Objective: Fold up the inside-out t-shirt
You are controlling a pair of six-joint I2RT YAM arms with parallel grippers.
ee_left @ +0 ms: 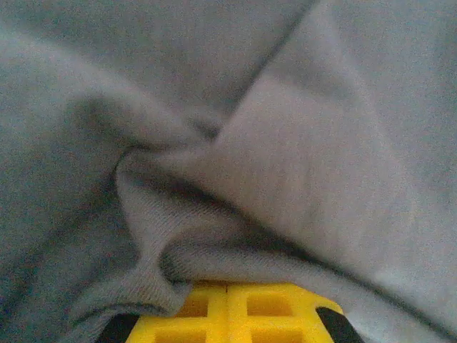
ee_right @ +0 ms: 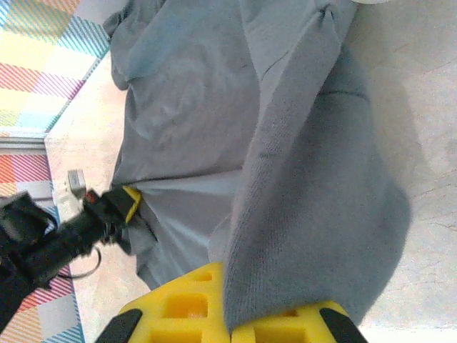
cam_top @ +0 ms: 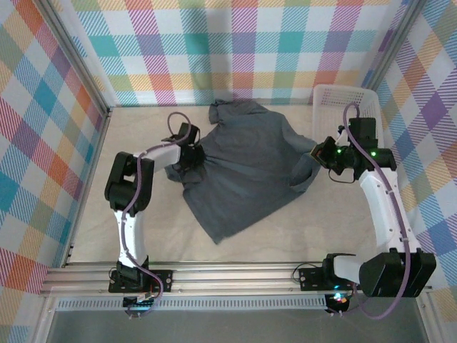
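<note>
The inside-out t-shirt (cam_top: 243, 168) lies spread on the table, dark slate-grey, its bottom corner pointing toward the near edge. My left gripper (cam_top: 193, 158) sits at the shirt's left edge, shut on the cloth. In the left wrist view the grey fabric (ee_left: 285, 157) bunches in folds over the closed yellow fingers (ee_left: 257, 307). My right gripper (cam_top: 319, 152) is at the shirt's right edge and shut on it. A thick fold of the t-shirt (ee_right: 314, 214) runs up out of its yellow fingers (ee_right: 178, 307). The left gripper (ee_right: 128, 204) shows across the cloth there.
A white plastic basket (cam_top: 343, 100) stands at the back right, just behind the right arm. Bare beige table (cam_top: 285, 229) lies in front of the shirt. Checked walls (cam_top: 43, 107) close in the sides and back.
</note>
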